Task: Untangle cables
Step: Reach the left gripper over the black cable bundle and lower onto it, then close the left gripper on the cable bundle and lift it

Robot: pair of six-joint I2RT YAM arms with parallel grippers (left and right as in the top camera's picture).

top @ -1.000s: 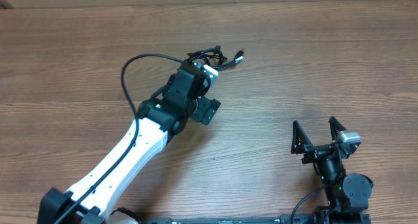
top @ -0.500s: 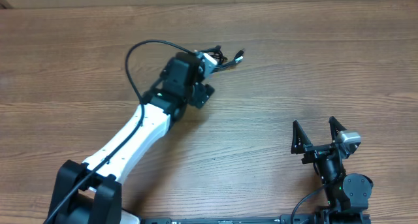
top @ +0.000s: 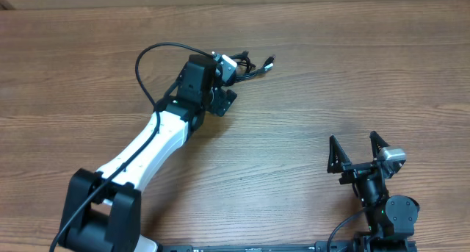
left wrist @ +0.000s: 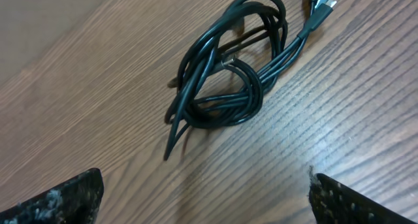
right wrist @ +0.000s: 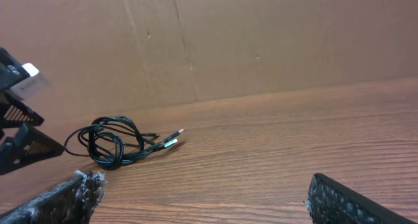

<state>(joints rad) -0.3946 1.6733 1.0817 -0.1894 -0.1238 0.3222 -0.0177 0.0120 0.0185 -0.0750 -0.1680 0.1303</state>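
Wood-grain table [top: 330,76], cardboard wall [right wrist: 261,41] behind. The cables [left wrist: 228,74] lie knotted, upper middle of the overhead frame. Over them hangs the left gripper [left wrist: 204,194], jaws spread wide, touching nothing. I'd pinch one outer loop, not the knot, and lift it clear. Lower right, the right gripper [top: 353,142] gapes empty.
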